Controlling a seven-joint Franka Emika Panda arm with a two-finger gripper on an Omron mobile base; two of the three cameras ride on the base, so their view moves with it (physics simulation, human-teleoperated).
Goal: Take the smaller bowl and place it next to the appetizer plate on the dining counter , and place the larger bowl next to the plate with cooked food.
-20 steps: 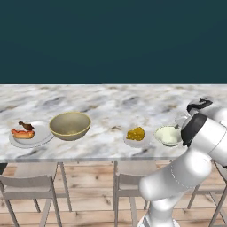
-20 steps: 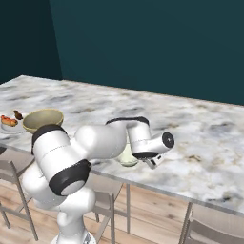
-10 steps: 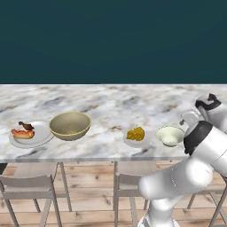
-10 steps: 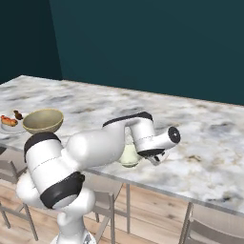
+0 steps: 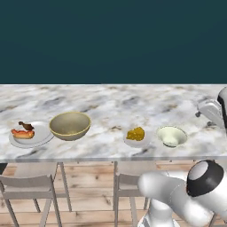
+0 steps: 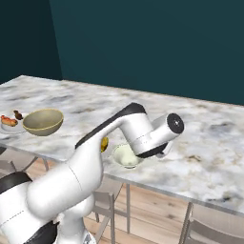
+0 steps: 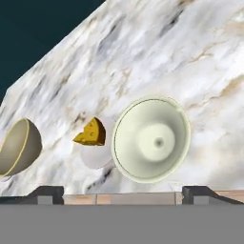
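Small cream-white bowl [image 7: 151,139] sits at frame centre beside the yellow-food plate [image 7: 97,153]; end effector [image 7: 123,193], fingers apart, should retreat straight, avoiding the rim.

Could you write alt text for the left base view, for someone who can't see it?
A marble dining counter holds, left to right, a sausage plate, a big tan bowl, a small plate of yellow food and a small cream bowl beside it. A white robot arm rises at lower right.

The arm bends forward from the base, elbow raised and wrist angled downward. The gripper [image 7: 123,193] stands with its jaws spread wide. Nothing sits between the fingertips [image 7: 46,193]; both tips are clear of contact.
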